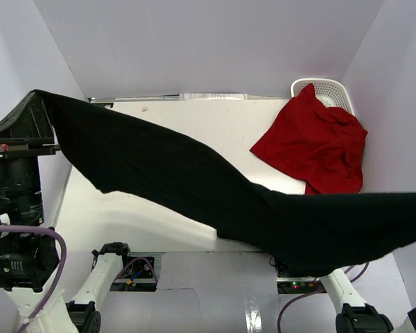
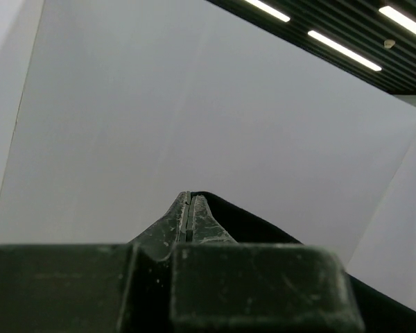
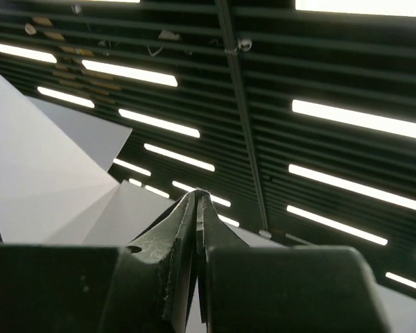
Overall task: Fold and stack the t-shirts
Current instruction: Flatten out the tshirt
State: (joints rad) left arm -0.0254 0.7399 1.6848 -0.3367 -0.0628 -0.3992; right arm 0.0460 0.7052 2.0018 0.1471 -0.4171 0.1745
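A: What do we see from above?
B: A black t-shirt [image 1: 194,180], soft and matte, hangs in the air as a long sagging band over the pale worktop [image 1: 194,118]. Its far-left corner is pinched in the left hand [image 1: 36,97], and the other end runs off the right edge.
A: And the red t-shirt [image 1: 312,142]?
B: It lies in a creased heap at the worktop's rear right, its top draped over the rim of the white lattice basket [image 1: 331,88].
A: The left wrist view?
B: We see scuffed dark fingers [image 2: 208,225] pressed flat together, with black cloth spilling from the tip to the right.
A: And the right wrist?
B: The right hand [image 3: 196,195] is closed to a hairline seam and points at a slatted ceiling. It probably grips the shirt's other end, though we can hardly see cloth there.
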